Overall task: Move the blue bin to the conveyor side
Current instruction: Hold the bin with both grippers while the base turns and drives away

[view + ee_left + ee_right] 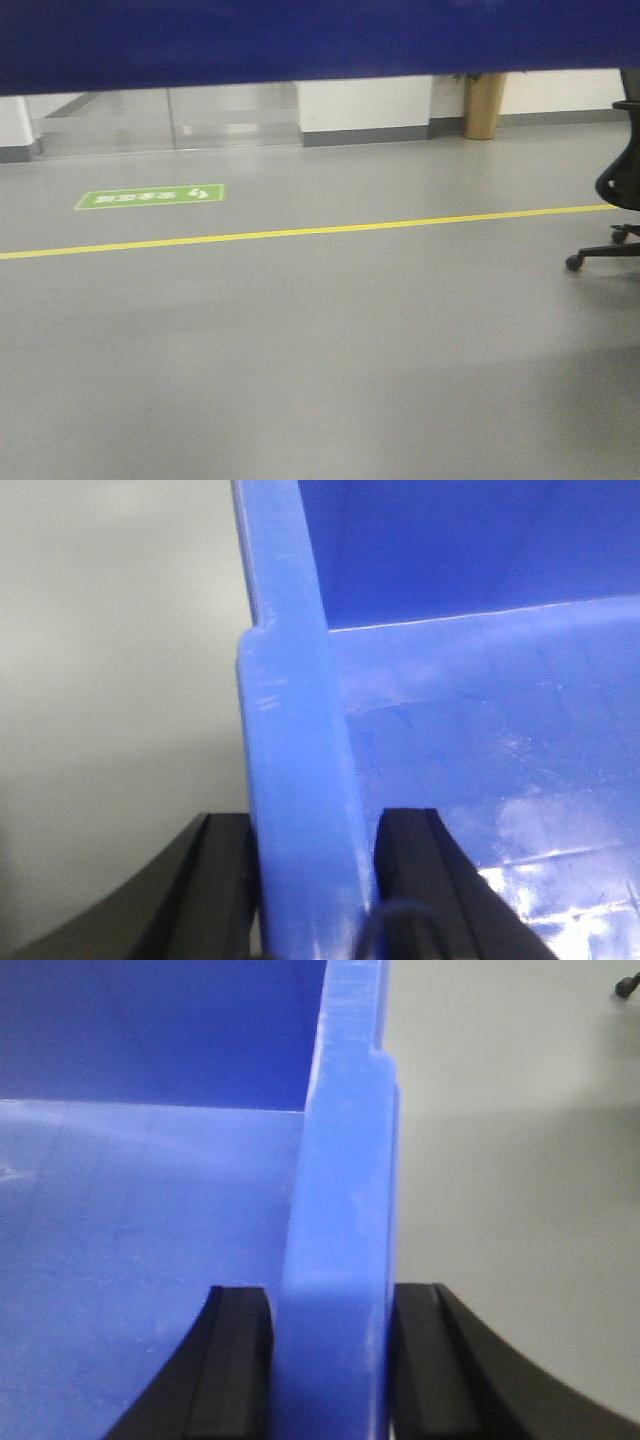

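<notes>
The blue bin point(300, 40) fills the top of the front view as a dark blue band held above the floor. In the left wrist view my left gripper point(312, 880) is shut on the bin's thick left rim point(295, 740), one black finger point(225, 890) outside and one inside. In the right wrist view my right gripper point(330, 1360) is shut on the bin's right rim point(345, 1180), one finger point(235, 1360) inside and one outside. The bin's inside point(140, 1260) looks empty. The conveyor is out of view.
Grey floor point(320, 350) with a yellow line point(300, 231) and a green floor sign point(150, 196). A black office chair point(618, 190) stands at the right. A white wall, a glass door point(165, 118) and a tan post point(483, 105) are at the back.
</notes>
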Tool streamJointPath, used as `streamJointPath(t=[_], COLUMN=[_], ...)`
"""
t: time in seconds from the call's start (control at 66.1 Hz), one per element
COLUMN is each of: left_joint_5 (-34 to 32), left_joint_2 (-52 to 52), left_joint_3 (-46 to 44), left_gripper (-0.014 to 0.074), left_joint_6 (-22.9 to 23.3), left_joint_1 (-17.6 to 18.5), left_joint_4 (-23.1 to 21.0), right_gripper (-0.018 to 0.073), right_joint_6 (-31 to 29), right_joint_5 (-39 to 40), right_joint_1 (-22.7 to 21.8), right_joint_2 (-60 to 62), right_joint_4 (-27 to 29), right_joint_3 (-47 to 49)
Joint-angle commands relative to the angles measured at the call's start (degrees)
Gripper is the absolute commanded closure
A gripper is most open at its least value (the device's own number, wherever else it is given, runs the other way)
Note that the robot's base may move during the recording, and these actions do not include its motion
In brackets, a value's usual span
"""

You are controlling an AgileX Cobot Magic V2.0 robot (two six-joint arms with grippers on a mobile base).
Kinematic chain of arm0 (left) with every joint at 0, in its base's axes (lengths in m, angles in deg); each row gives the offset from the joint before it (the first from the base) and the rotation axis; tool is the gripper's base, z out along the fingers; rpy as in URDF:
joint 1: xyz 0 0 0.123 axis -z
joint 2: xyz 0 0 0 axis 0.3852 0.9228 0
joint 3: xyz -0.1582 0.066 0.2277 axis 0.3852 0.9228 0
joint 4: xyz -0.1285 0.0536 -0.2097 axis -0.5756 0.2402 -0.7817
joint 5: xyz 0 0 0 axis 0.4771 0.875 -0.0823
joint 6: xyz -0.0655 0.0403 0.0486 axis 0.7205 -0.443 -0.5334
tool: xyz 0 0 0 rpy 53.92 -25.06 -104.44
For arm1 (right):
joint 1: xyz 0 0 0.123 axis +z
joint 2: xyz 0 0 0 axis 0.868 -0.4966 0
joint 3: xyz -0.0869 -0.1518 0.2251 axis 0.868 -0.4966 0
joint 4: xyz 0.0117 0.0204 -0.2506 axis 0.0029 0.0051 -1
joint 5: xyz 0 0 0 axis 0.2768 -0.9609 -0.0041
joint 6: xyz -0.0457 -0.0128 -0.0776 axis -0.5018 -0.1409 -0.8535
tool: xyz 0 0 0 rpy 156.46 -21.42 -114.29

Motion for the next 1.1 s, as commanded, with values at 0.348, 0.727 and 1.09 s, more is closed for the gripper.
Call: streamJointPath(t=[0.348,0.727,1.09], left_joint_5=[-4.7,-4.7,-4.7], left_joint_2=[-0.9,-0.9,-0.9], left_joint_3=[-1.3,-1.3,-1.3], left_gripper=[0.0613,0.0613,0.0613], left_joint_6=[-0.9,-0.9,-0.9], left_joint_1=[0.5,0.5,0.5], left_joint_4=[-0.2,0.2,0.5], right_gripper=[0.0638,0.0638,0.0638], right_joint_6=[-1.1,-1.1,-1.1], right_joint_5=[6.2,6.2,6.2], right_joint_1=[-0.2,-0.2,-0.2], right_joint_2=[0.8,0.8,0.8], right_joint_4=[-0.8,-0.8,-0.8], right_joint_3=[1.0,1.0,1.0])
